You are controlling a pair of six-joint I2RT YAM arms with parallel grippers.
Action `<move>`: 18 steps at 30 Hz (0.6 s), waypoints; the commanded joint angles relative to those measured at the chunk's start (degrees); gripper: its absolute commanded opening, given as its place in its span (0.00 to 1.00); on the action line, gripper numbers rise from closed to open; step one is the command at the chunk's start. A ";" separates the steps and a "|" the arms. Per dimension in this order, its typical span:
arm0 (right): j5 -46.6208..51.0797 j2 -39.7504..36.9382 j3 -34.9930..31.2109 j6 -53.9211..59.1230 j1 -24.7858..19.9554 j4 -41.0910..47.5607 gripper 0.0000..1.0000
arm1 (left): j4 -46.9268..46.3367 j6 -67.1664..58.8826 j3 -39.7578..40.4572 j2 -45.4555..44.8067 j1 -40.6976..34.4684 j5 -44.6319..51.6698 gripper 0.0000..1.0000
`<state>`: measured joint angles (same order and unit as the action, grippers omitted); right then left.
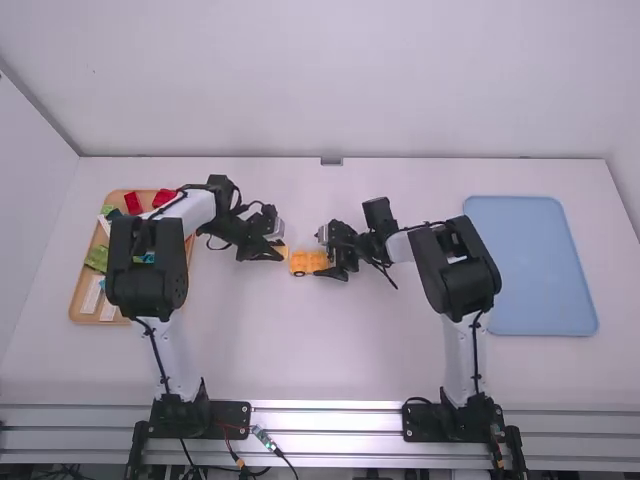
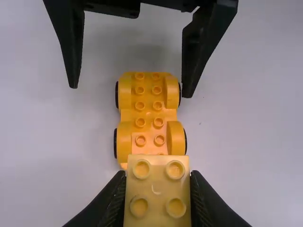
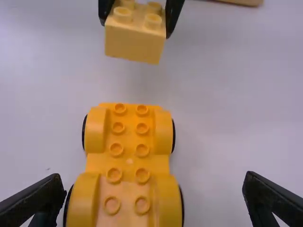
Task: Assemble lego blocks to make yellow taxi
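holding is being done on the left side of the table: a yellow block is gripped by the left gripper, clamped between its two fingers, with four studs turned up to view. the orange-yellow car base is set down near the middle of the table, resting on its dark wheels, with its two rows of studs facing up and left uncovered. the block is held near the end of the base that is turned toward the left arm, and a gap is seen between the two, so no contact is being made there.

over to the right gripper: its fingers are spread wide, one on each side of the car base, and nothing is pinched between them. whether the base is brushed by either finger cannot be told.

out at the left, a wooden tray is partly covered by the left arm. two red pieces are seen by its far edge, green pieces are laid farther down, and white pieces are placed toward the near end. on the far right of the table, a blue tray is laid flat, well apart from the car base.
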<state>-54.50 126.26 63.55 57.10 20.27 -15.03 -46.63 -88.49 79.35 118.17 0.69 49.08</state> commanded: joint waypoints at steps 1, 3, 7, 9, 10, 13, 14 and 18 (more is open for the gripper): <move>-0.57 0.96 -2.12 -6.82 -0.57 -2.03 0.99 | 0.15 0.57 0.86 0.77 -1.77 1.37 0.18; -1.27 0.96 -2.47 -7.80 -0.90 -2.10 0.99 | 0.68 0.59 0.86 0.77 -2.75 1.24 0.18; -0.48 0.96 -1.60 -6.80 0.13 0.04 0.99 | 1.44 0.63 0.86 0.77 -4.15 1.20 0.18; 0.59 0.96 -0.57 -7.39 0.76 1.66 0.99 | 1.44 0.61 0.86 0.77 -4.63 0.98 0.17; 0.83 0.96 -0.37 -7.48 0.87 2.05 0.99 | 1.38 0.63 0.86 0.77 -4.72 1.04 0.17; 1.14 0.96 0.35 -7.19 1.22 3.74 0.99 | 1.20 0.61 0.86 0.77 -4.87 1.13 0.15; 1.11 0.96 0.35 -7.50 1.16 3.69 0.99 | 1.18 0.63 0.86 0.77 -4.85 1.09 0.15; 0.96 0.96 0.17 -7.78 1.22 3.30 0.99 | 1.25 0.61 0.86 0.77 -4.83 1.39 0.13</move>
<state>-53.36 126.26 62.76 49.82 21.63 -11.84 -45.15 -88.27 79.35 118.19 -3.97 49.08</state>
